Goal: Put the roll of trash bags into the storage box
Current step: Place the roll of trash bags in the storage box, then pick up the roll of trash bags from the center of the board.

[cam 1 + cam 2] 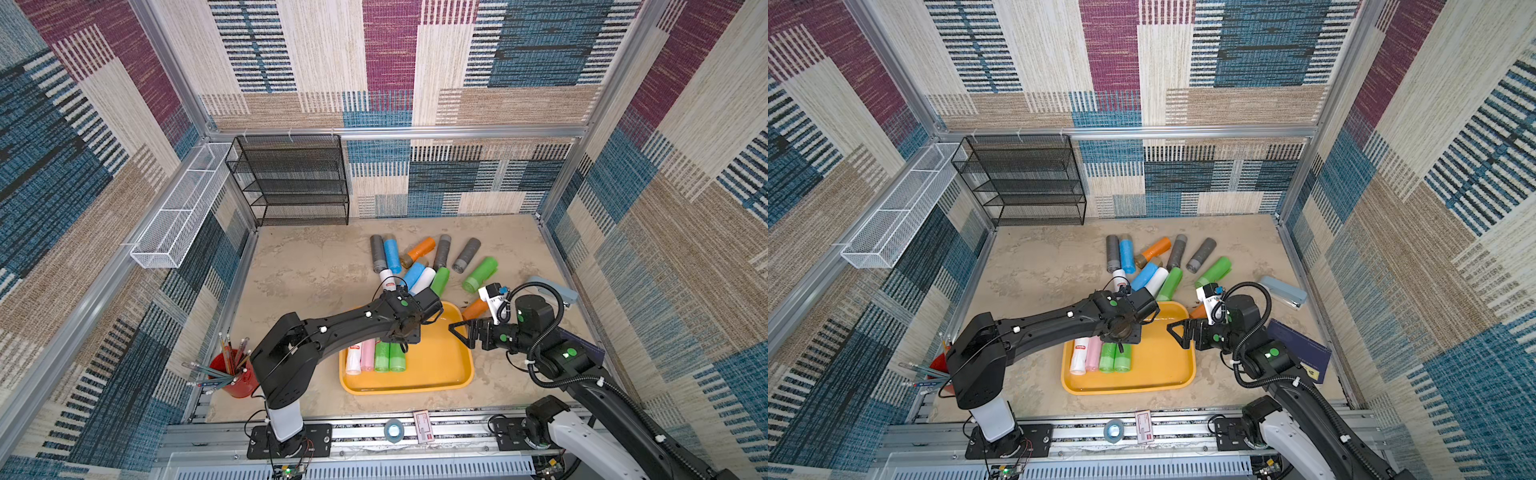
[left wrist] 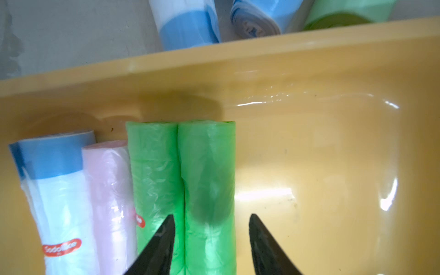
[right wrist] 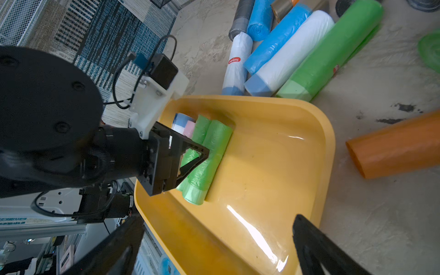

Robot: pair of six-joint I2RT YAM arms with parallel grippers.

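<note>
The light green plastic roll of trash bags [image 2: 207, 178] lies flat inside the shallow yellow-orange plastic storage box [image 1: 436, 374], which sits in the lower middle of both top views. The roll is the rightmost of four rolls that lie side by side and touch each other. Next to it is a second green roll [image 2: 154, 166], then a pale pink roll [image 2: 107, 190], then a white roll with a blue end [image 2: 62, 202].

The left hand [image 2: 212, 217] hangs over the roll of trash bags with its two black jaws apart, one on each side of the roll, and does not clamp it. The right hand [image 1: 458, 332] is at the right rim of the box, with its jaws wide apart and nothing between them.

Above the box in the frame, many loose rolls [image 1: 424, 266] in grey, blue, orange, white and green lie on the sandy beige surface [image 1: 311, 282]. One orange roll [image 1: 473, 309] lies just beside the right hand.
</note>
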